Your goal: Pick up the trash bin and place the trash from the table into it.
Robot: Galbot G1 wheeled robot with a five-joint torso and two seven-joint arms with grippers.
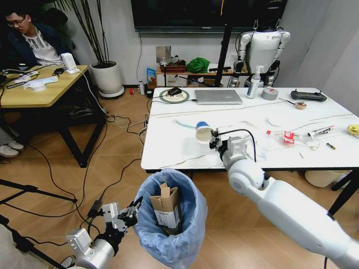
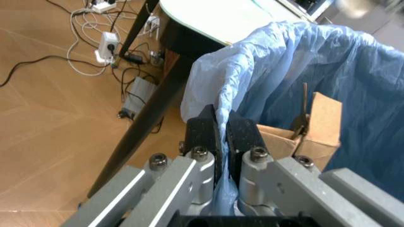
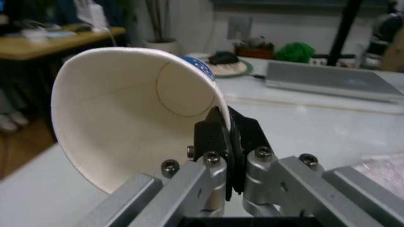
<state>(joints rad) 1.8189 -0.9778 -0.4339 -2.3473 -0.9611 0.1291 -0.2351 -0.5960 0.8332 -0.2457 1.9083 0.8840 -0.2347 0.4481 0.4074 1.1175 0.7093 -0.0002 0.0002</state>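
Near the front edge of the table (image 1: pixel 168 154): location of the work; the right gripper (image 1: pixel 215 138) is over the white top, not far from the table's front-left corner.
Right gripper: fingers (image 3: pixel 216 137) pressed together on the rim of the paper cup (image 1: pixel 203 132), one pad inside the wall, one outside; the cup lies on its side in the grasp, mouth toward the wrist camera.
Left gripper (image 1: pixel 133 208): fingers (image 2: pixel 205 130) pinching the bag-lined rim of the trash bin (image 1: pixel 190 207), which it holds below the table's front edge.
Trash bin contents: a brown cardboard box (image 1: pixel 166 206) stands inside the blue bag.
Remaining trash: a clear red-capped bottle (image 1: pixel 280 135) and small wrappers (image 1: pixel 321 131) lie toward the right end of the table; the laptop (image 1: pixel 217 96) and tape roll (image 1: pixel 270 93) sit along the far edge.
Cup handling (judgement): light and thin-walled; likely to crush under hard pressure. A rim pinch is adequate, but the cup may pivot in the pads.
Bin handling (judgement): the bag is soft and slippery; the grasp should bite the stiff rim beneath the film, not the film alone, or the bin may sag or slide.
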